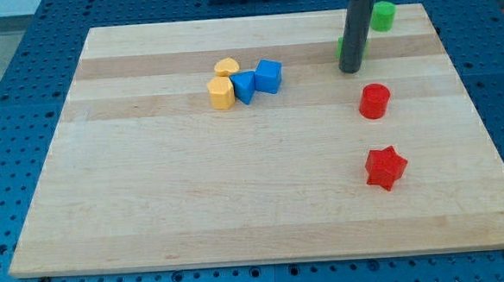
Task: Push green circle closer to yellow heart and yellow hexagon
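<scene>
Nearest the camera lies the red star (385, 168), red cylinder (374, 101) above it. No jaws: my tip (350, 69) is a bare rod touching a mostly hidden green block (341, 46). Green circle (384, 15) sits near the board's (238, 202) top edge; yellow heart (226, 68), yellow hexagon (221, 92) and blue blocks (256, 80) cluster well left

Blue blocks (257, 80) beside yellow pair (223, 84)

A wooden board (152, 207) (pale, striped) carries yellow, blue, red and green blocks.
</scene>
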